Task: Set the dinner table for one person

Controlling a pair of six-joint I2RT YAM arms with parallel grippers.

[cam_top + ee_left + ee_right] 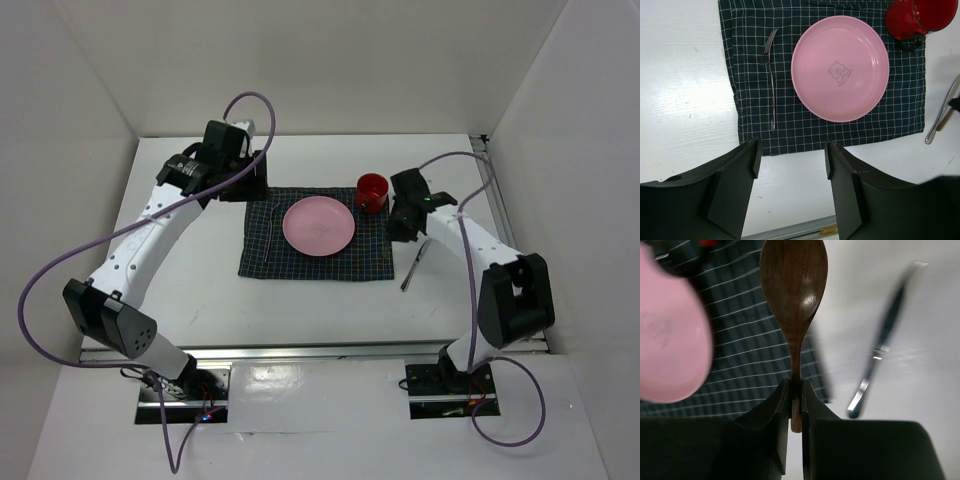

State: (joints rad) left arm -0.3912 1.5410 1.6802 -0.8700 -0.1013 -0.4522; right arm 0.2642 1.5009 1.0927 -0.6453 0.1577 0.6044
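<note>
On the white dinner table [190, 270] lies a dark checked mat [262, 262] with a pink plate [318, 225] at its middle. A metal fork [266, 235] lies on the mat left of the plate. A red cup [372, 191] stands at the mat's back right corner. A knife [415, 265] lies on the bare table right of the mat. My right gripper [796, 390] is shut on the handle of a wooden spoon [793, 285] and holds it above the mat's right edge, right of the plate [665, 340]. My left gripper [792, 150] is open and empty, raised over the table.
White walls close in the table on the left, back and right. A silver rail [300, 350] runs along the near edge. In the top view my left gripper [252, 178] hangs by the mat's back left corner and my right gripper [402, 220] beside the cup.
</note>
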